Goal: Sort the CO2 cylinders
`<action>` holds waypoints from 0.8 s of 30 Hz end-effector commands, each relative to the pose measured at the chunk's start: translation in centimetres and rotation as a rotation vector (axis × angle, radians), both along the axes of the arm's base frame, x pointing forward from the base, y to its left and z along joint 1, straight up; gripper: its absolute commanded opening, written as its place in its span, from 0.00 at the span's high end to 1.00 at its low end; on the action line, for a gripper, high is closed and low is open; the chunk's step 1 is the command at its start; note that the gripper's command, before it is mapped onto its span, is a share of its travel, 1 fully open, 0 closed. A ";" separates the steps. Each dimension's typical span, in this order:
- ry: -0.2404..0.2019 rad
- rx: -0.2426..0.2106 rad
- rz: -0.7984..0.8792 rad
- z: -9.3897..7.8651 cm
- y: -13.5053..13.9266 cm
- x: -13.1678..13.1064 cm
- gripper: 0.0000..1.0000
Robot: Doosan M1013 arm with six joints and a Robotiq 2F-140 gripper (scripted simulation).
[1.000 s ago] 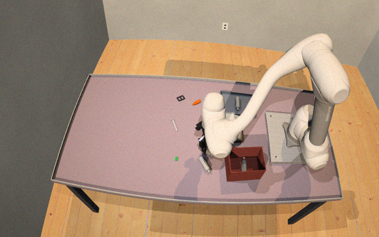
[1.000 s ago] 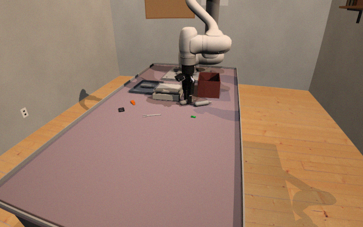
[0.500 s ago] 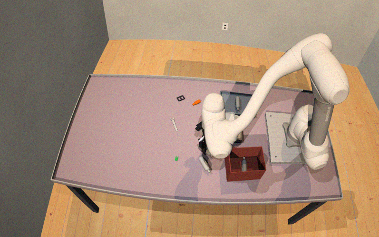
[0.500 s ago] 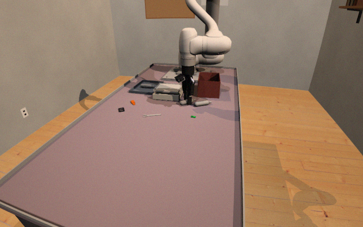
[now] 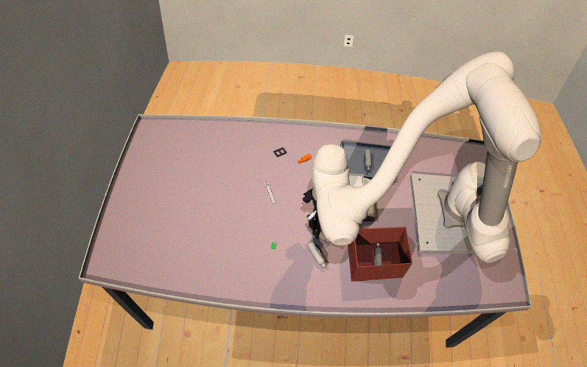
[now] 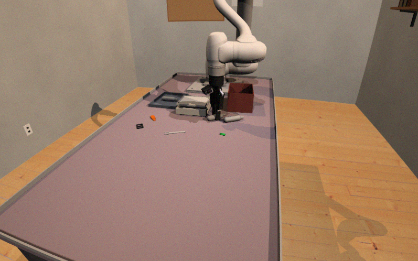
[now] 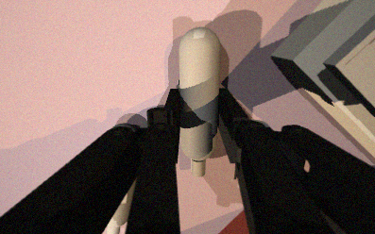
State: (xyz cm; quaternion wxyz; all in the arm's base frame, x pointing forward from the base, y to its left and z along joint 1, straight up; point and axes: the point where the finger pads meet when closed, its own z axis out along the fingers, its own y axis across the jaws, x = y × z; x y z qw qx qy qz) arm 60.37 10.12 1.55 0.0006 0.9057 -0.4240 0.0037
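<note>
My gripper [image 7: 197,105] [image 6: 217,116] [image 5: 314,228] is down at the table, shut on a pale CO2 cylinder [image 7: 198,61] [image 6: 211,118] that lies flat on the pink top, its neck pointing back toward the wrist. A second cylinder [image 5: 317,254] [image 6: 233,118] [image 7: 121,212] lies flat close beside it. The red scrap bin [image 5: 377,273] [image 6: 240,100] stands just to the right and holds one cylinder [image 5: 377,254]. The grey tray [image 5: 354,150] [image 6: 158,102] behind holds one cylinder [image 5: 367,158] [image 6: 169,97] lying flat. The scale [image 6: 192,107] [image 7: 357,66] sits between the tray and my gripper.
An orange piece [image 5: 304,158] [image 6: 152,117], a black buckle [image 5: 279,152] [image 6: 139,126], a white tool [image 5: 269,191] [image 6: 174,132] and a green clip [image 5: 273,246] [image 6: 222,133] lie to the left. The arm's base plate [image 5: 425,205] is at the right. A raised rim edges the table.
</note>
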 end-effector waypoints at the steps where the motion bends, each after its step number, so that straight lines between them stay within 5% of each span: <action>1: -0.001 0.000 0.000 0.1 0.0 0.0 0.90; 10: -0.001 0.000 0.000 1.8 0.0 0.0 0.90; 22: -0.001 0.001 0.000 13.2 0.1 -0.1 0.90; 24: -0.001 0.001 0.000 13.2 0.1 -0.1 0.90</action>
